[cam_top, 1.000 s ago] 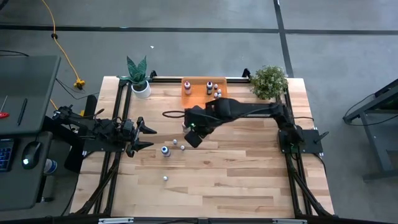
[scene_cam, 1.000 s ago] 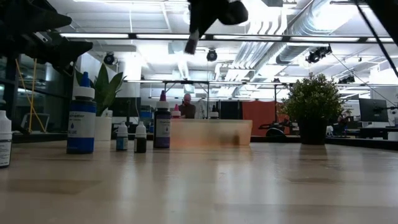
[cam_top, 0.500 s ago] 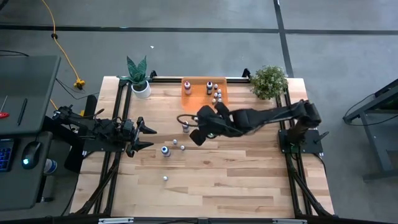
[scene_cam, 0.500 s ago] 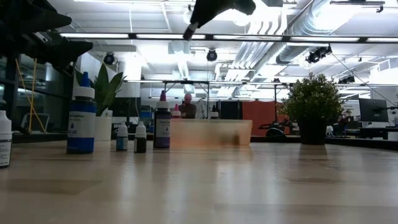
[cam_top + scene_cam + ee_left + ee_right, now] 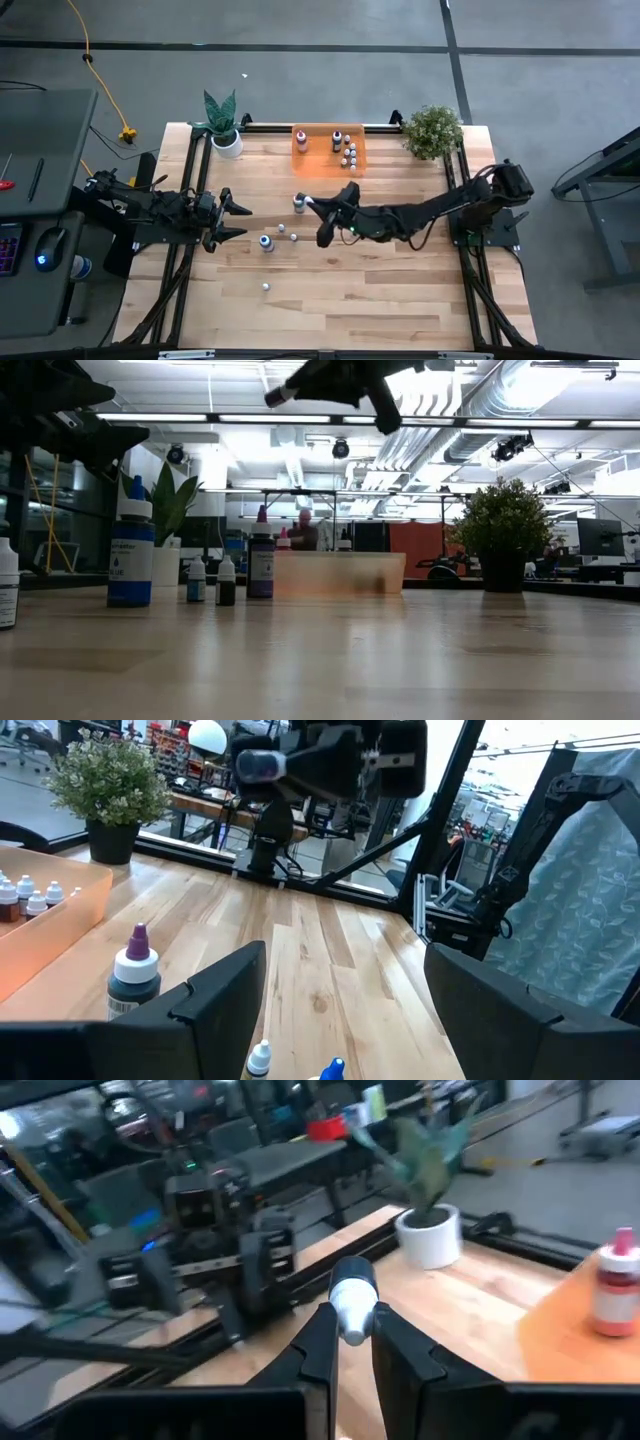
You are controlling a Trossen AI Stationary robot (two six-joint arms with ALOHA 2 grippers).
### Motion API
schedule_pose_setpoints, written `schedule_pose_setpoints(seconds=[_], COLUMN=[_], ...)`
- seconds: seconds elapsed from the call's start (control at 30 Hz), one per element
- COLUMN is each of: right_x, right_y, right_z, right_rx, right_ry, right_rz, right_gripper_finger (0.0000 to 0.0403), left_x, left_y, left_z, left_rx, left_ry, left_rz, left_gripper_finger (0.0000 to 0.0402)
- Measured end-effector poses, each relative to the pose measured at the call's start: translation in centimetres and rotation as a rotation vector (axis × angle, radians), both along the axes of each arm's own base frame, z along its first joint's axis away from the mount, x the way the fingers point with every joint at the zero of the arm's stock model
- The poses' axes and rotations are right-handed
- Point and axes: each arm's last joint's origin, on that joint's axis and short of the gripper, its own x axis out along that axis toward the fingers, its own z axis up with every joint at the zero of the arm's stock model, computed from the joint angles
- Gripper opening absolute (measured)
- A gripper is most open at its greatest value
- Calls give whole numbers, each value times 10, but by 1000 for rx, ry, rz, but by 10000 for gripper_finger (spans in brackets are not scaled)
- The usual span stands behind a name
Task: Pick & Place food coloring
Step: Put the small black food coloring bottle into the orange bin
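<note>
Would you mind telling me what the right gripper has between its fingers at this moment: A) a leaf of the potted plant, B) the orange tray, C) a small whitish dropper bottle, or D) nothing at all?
C: in the right wrist view the right gripper is closed on a small whitish dropper bottle, held up above the table.

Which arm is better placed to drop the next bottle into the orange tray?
Right. The right gripper is shut on a small bottle, raised near the orange tray. The left gripper waits open and empty at the table's left side.
</note>
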Motion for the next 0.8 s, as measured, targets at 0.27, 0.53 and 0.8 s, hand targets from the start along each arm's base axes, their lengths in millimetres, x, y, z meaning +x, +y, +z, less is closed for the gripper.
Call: schedule_pose_setpoints(seconds=[0.27,0.53,0.8], right_x=[-2,-4,-11], right_y=[-21,-85,-140], right_z=[25,88,109], right_rx=[-175,-266,-118], right_ry=[77,415,644], right_rz=[-108,-175,-256], right_gripper_finger=[35,35,35], left_x=[0,0,0], left_y=[0,0,0], left_z=[0,0,0], left_rx=[0,0,0], left_ry=[0,0,0], left_rz=[1,0,0], left_gripper_finger=[271,271,271])
